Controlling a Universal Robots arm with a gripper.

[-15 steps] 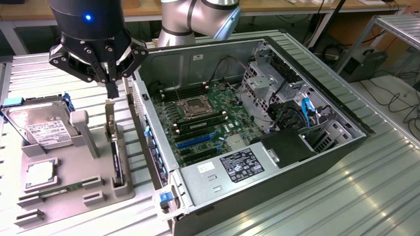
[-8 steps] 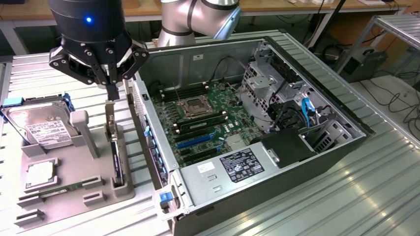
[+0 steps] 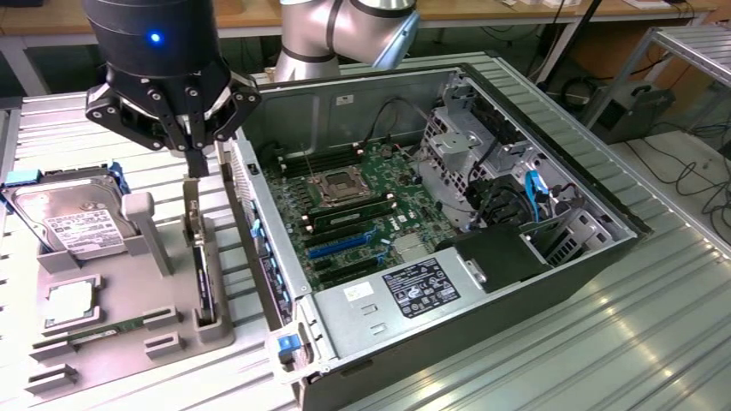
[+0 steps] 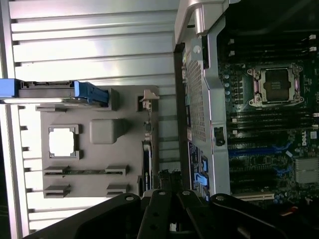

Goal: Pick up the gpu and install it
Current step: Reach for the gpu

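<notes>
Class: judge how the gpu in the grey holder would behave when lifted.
The gpu stands on edge, thin and flat: probably stiff, but apt to tip once unsupported. Its exposed board likely makes it fragile.

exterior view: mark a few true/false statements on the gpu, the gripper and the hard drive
1. The gpu stands on edge in the gray tray, outside the computer case. True.
2. The gripper has its jaws wide open. False: they are shut.
3. The hard drive lies inside the computer case. False: it sits in a holder on the gray tray, at the exterior view's left.
4. The gripper hangs over the tray, right above the gpu's bracket end. True.
5. The case is open and the motherboard is exposed. True.
</notes>
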